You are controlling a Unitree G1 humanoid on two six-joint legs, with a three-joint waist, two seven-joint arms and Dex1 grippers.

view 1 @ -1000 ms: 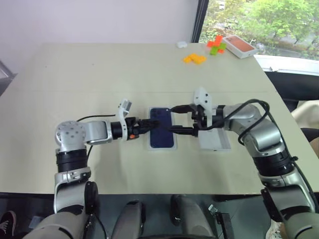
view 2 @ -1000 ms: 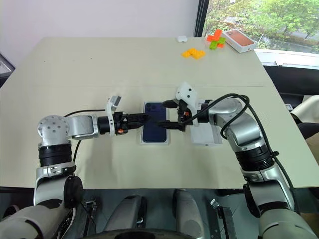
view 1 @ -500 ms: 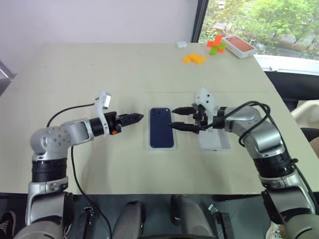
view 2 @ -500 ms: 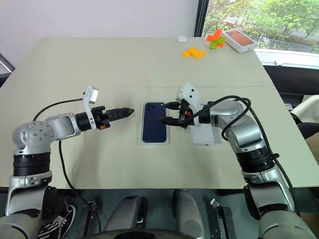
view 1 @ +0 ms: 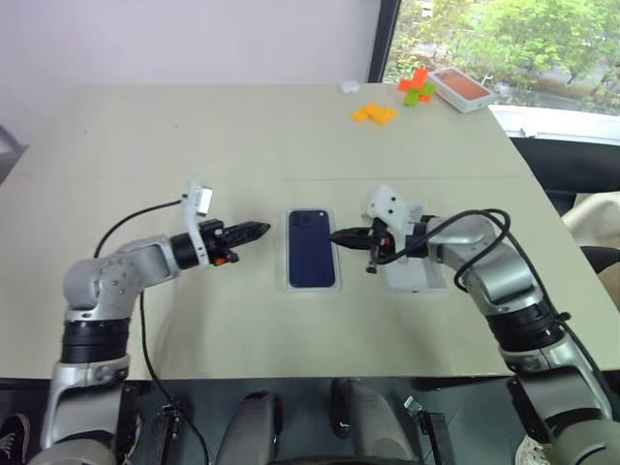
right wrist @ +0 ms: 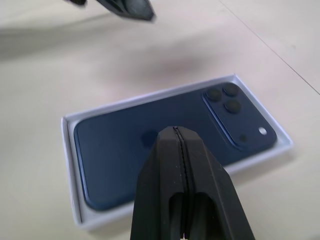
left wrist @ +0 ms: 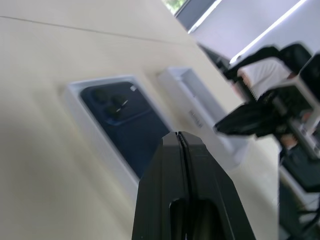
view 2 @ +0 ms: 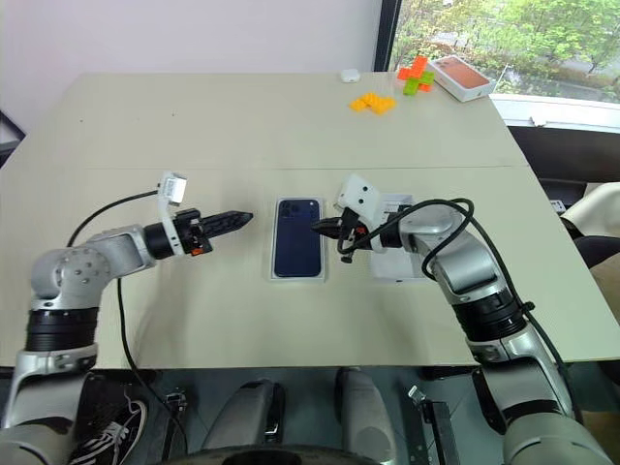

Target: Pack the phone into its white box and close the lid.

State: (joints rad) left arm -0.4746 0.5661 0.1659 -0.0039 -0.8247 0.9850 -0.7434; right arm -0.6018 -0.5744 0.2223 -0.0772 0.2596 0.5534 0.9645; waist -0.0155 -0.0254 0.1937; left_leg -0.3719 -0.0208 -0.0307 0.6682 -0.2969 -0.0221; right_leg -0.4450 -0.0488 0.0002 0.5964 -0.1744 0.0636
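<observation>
Lying in the shallow white box [right wrist: 70,150], glossy navy phone [right wrist: 150,145]; both pincers closed, empty.

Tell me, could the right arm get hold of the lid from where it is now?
Probably yes. The lid lies open side up right under the right arm, beside the boxed phone, and nothing covers it. The right pincer is shut, so it must open first.

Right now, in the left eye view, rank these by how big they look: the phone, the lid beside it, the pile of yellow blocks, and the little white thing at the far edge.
1. the phone
2. the lid, partly hidden, so unsure
3. yellow blocks
4. small white thing
</observation>
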